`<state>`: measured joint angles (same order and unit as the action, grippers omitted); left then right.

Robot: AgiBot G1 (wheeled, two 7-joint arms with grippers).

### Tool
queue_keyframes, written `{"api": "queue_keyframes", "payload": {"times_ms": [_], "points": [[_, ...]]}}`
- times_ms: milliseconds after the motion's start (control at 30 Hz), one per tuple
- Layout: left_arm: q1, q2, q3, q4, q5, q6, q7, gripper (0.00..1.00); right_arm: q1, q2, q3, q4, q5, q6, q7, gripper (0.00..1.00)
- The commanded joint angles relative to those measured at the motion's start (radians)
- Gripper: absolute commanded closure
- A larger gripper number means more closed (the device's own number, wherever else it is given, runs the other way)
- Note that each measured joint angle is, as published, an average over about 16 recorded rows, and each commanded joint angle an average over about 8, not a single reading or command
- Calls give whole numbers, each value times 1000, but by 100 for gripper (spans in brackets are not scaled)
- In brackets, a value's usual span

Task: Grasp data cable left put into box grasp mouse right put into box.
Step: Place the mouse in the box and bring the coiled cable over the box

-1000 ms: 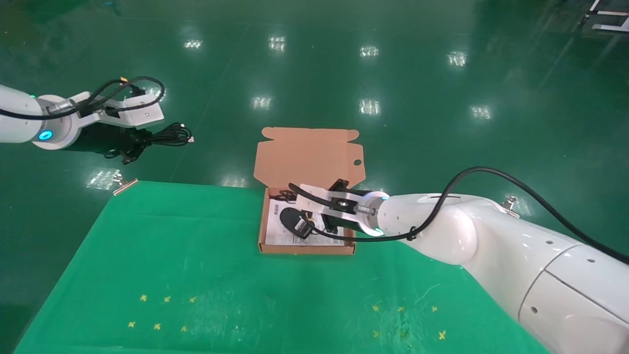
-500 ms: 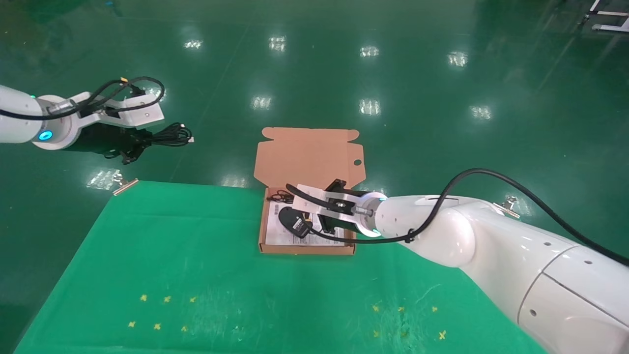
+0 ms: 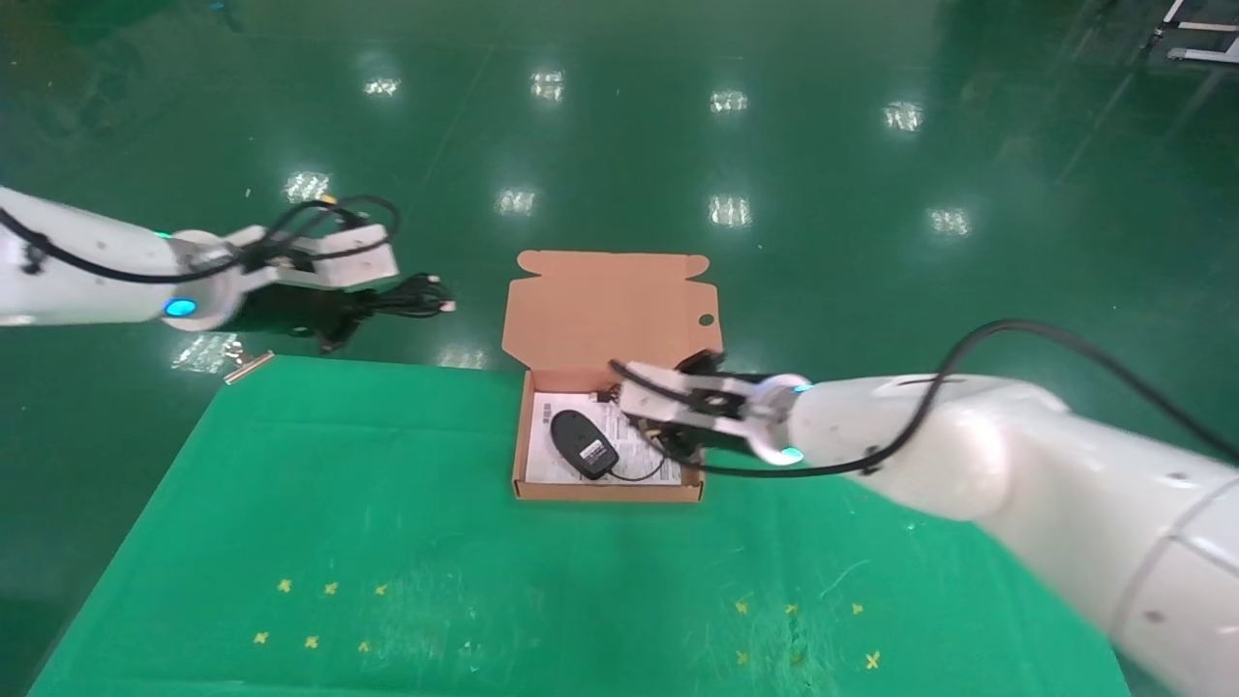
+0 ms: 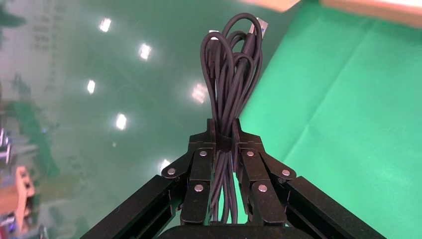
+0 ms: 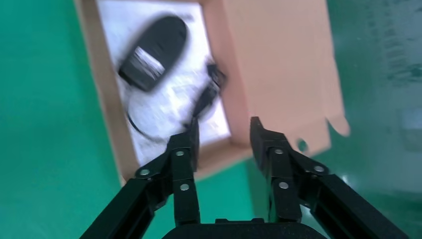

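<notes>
The data cable (image 4: pixel 231 64) is a looped black bundle, and my left gripper (image 4: pixel 224 134) is shut on it. That gripper (image 3: pixel 360 312) hangs beyond the table's far left edge, left of the box, with the data cable (image 3: pixel 411 295) sticking out toward the box. The box (image 3: pixel 605 491) stands open at the table's far edge, its lid (image 3: pixel 605 310) leaning back. The mouse (image 3: pixel 584 443) lies on the white sheet inside, with its cord (image 3: pixel 641 475) curled beside it. My right gripper (image 3: pixel 666 438) is open and empty over the box's right wall (image 5: pixel 224 154). The mouse (image 5: pixel 154 52) shows past its fingers.
A green cloth (image 3: pixel 387 542) covers the table and carries small yellow cross marks (image 3: pixel 310 641) near the front. A metal clip (image 3: pixel 247 366) sits at the cloth's far left corner. Shiny green floor (image 3: pixel 871 194) lies beyond the far edge.
My right gripper has let go of the mouse and drawn back to the right; the mouse now lies in the box. My left arm has carried the data cable rightward toward the box.
</notes>
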<state>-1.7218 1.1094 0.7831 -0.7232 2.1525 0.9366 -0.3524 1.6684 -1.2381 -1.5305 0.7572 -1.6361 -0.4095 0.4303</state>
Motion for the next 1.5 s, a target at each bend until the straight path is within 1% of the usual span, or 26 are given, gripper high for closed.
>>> {"api": "queue_keyframes", "payload": {"times_ms": [33, 200, 333, 467, 600, 667, 767, 900, 933, 1067, 1167, 1200, 1500], "points": [[15, 12, -2, -6, -13, -12, 9, 100, 10, 26, -3, 23, -8, -4, 8, 0], [67, 78, -7, 9, -67, -76, 80, 100, 59, 151, -11, 137, -56, -27, 72, 0], [103, 152, -4, 63, -102, -137, 159, 100, 100, 269, -19, 269, -108, -61, 145, 0], [133, 221, 5, 119, -142, -198, 246, 100, 136, 398, -27, 443, -167, -117, 233, 0], [161, 254, 34, 136, -210, -238, 314, 100, 168, 497, -38, 570, -222, -197, 315, 0], [172, 259, 58, 135, -251, -251, 329, 100, 185, 522, -43, 598, -243, -242, 344, 0], [178, 262, 105, 133, -304, -273, 334, 100, 209, 529, -48, 606, -264, -297, 370, 0], [180, 264, 175, 127, -359, -304, 323, 100, 224, 521, -51, 607, -277, -333, 390, 0], [179, 264, 193, 126, -370, -311, 320, 97, 226, 519, -52, 607, -279, -337, 394, 0], [176, 265, 246, 126, -403, -330, 307, 47, 229, 518, -52, 612, -288, -344, 403, 0], [174, 267, 269, 128, -419, -338, 299, 9, 231, 520, -53, 618, -293, -348, 406, 0], [174, 267, 273, 129, -421, -340, 298, 0, 232, 521, -53, 620, -294, -349, 406, 0], [175, 251, 270, 110, -427, -337, 299, 0, 229, 511, -53, 598, -288, -346, 399, 0]]}}
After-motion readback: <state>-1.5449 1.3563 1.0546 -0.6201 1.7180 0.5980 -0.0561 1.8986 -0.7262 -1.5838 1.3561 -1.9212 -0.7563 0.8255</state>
